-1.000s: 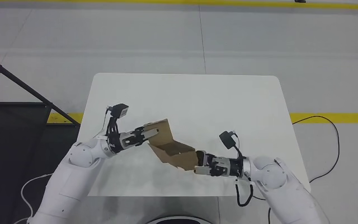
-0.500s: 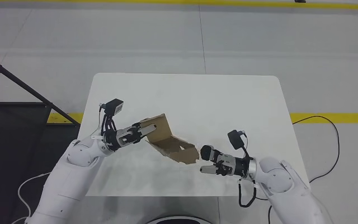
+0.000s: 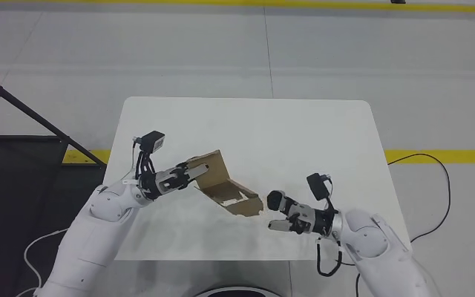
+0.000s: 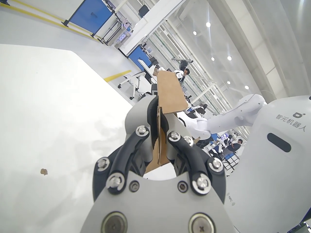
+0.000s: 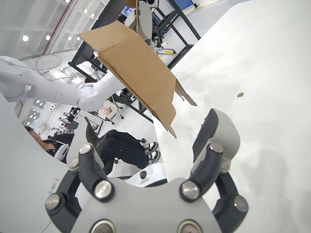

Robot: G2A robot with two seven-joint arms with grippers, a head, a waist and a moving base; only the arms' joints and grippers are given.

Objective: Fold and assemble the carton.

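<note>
A brown cardboard carton (image 3: 223, 185), partly folded with flaps spread, hangs above the white table (image 3: 312, 141) left of its middle. My left gripper (image 3: 199, 171) is shut on the carton's left edge; in the left wrist view the cardboard (image 4: 167, 93) stands clamped between both fingers (image 4: 138, 120). My right gripper (image 3: 276, 211) is open just right of the carton's lower corner, not touching it. In the right wrist view the carton (image 5: 138, 73) floats a short way beyond the spread fingers (image 5: 213, 127).
Small cardboard scraps lie on the table (image 4: 43, 171) (image 5: 240, 95). Bare tabletop stretches behind the carton and to its right. A black stand (image 3: 30, 119) is beside the table's left edge.
My right gripper has let go of the carton's lower corner, opened, and drawn back to the right. The left gripper has shifted the carton slightly left and up.
</note>
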